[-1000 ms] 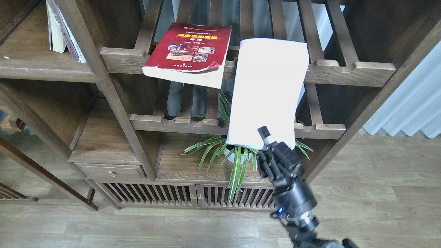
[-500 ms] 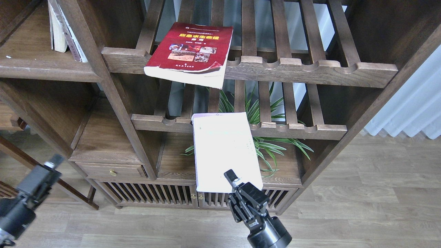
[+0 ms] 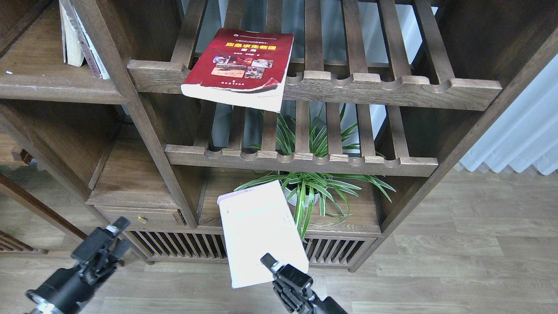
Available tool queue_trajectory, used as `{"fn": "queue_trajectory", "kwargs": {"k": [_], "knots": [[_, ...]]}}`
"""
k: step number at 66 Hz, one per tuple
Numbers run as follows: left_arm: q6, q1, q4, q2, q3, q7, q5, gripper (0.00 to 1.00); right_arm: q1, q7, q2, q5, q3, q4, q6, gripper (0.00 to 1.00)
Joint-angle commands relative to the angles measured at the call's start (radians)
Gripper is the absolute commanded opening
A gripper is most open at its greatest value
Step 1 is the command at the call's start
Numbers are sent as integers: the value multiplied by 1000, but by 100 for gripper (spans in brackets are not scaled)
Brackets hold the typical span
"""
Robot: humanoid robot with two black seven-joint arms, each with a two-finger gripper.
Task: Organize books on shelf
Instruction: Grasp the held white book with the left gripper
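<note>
Right pincer pinches the cream-white book by its bottom edge, low before the cabinet. Left pincer looks empty, can't tell its gap. I'd pass it over gently, supporting the floppy cover.

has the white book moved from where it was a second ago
Yes. The white book, held in the right end effector, has dropped from in front of the lower rack to below it, shifting left.

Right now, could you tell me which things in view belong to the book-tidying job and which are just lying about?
Job:
- white book, held by right end effector
- red book
- plank shelf

Lying about:
- plant
- worn book
</note>
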Motion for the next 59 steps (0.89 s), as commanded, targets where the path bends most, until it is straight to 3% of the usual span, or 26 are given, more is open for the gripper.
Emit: {"fn": "queue_trajectory", "kwargs": {"k": [1, 31, 49, 59], "knots": [[0, -22, 0, -28, 75, 2, 0, 100, 5, -1, 0, 0, -18, 3, 0, 8], [0, -73, 10, -129, 165, 0, 4, 97, 5, -43, 0, -4, -78, 20, 0, 7], [0, -84, 10, -163, 193, 2, 7, 80, 5, -49, 0, -4, -86, 20, 0, 8], [0, -87, 9, -166, 204, 3, 6, 59, 5, -49, 0, -6, -95, 20, 0, 8]]}}
